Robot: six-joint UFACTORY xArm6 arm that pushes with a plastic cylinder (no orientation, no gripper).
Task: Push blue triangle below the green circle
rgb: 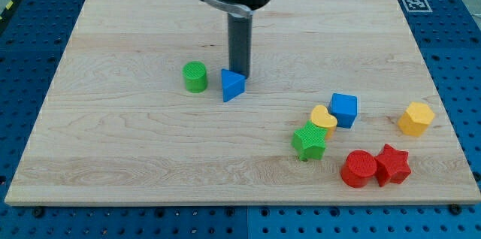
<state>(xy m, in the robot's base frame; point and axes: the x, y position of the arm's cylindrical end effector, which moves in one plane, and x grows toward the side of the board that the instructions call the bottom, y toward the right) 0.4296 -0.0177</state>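
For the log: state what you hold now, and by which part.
Nothing is held. My tip only pushes; it stands at the blue triangle, at its upper right edge, right of the green circle.

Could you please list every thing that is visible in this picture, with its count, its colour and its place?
Wooden board: one, light wood, fills most of the view.
Green circle block: one, green, left of centre.
Blue triangle block: one, blue, just right of the green circle.
Yellow heart block: one, yellow, lower right, touching the blue cube.
Blue cube block: one, blue, lower right.
Green star block: one, green, below the heart.
Red circle block: one, red, bottom right.
Red star block: one, red, beside the red circle.
Yellow hexagon block: one, yellow, far right.
My tip: one, dark, at the triangle's upper right edge.
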